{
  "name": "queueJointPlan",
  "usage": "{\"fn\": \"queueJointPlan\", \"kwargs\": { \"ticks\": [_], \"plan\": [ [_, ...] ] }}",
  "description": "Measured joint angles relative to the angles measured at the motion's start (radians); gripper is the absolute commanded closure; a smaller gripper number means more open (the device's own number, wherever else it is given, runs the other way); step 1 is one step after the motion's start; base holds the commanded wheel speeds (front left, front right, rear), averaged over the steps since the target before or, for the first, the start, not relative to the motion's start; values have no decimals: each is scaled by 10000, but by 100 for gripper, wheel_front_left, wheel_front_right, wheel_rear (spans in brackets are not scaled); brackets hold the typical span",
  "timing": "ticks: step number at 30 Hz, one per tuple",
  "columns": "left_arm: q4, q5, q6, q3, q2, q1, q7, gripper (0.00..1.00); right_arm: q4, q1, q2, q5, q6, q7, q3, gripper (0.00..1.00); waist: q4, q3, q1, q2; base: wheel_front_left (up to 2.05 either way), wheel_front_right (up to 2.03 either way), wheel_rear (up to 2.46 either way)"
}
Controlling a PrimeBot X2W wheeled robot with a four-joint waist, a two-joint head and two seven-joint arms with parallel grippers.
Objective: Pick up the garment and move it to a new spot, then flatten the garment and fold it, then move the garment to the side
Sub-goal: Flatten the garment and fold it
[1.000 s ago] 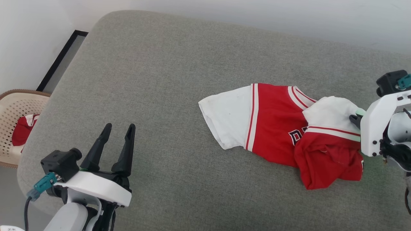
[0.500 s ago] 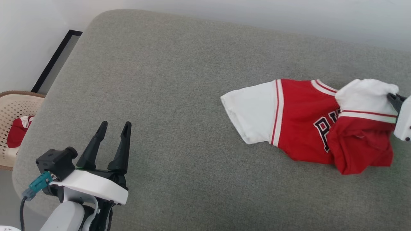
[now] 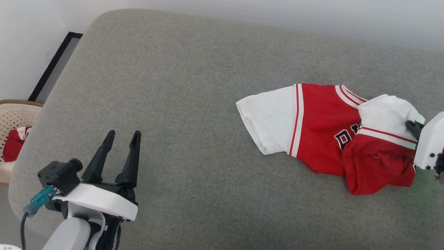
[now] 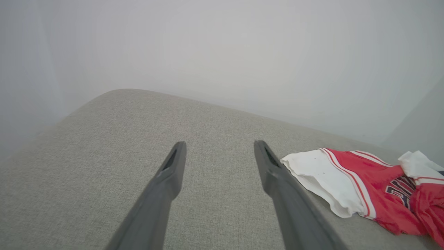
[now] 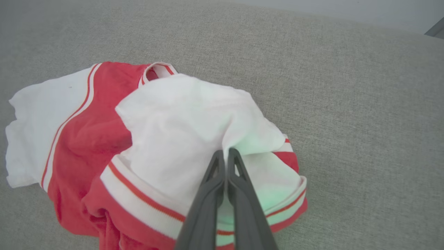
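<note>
Grey woven cushion [image 3: 194,86] against a pale wall [image 3: 242,10], seen from the head. The right gripper [image 3: 412,125] is cut off by the picture's edge, so little more than its dark fingertips and a white housing shows. In its wrist view the two fingers are pressed together, with a pucker of white sleeve [image 5: 194,118] pinched between the tips. The garment [image 3: 322,132] lies on the cushion directly ahead of those fingers. The pinched sleeve is folded back over the red body, and the hem is bunched below the tips. Black, white-outlined lettering [image 3: 347,137] on the chest is covered by the fold (two or so partial letters show, not enough to read). The left gripper [image 3: 124,132] has its fingers spread wide and holds nothing, with the garment well apart to its right. A pale perforated basket [image 3: 14,118], beyond that gripper's left, is cut off by the frame. It holds red-and-white cloth too small to make out.
</note>
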Motion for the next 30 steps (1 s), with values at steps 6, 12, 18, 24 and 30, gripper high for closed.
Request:
{"fn": "queueJointPlan", "kwargs": {
  "ticks": [6,12,18,24,30],
  "plan": [
    [-4,56,-31,-36,25,-16,13,0,-558,175,104,-65,0,205,-130,0,-48,12,0,0,0,0,0],
    [-54,82,-184,-215,117,-214,291,0,-1396,485,491,-211,0,-259,-635,0,-224,27,0,0,0,0,0],
    [-242,94,-188,-192,332,-456,502,0,-2677,1170,1198,-462,0,-849,-1131,0,-677,47,0,0,0,0,0],
    [-353,98,-117,-130,428,-467,548,0,-3624,1964,1793,-479,0,-1083,-600,0,-1165,138,0,0,0,0,0],
    [-387,100,-119,-230,418,-559,639,0,-3622,2210,2205,-602,0,-1091,157,0,-1232,272,0,0,0,0,0]
  ]
}}
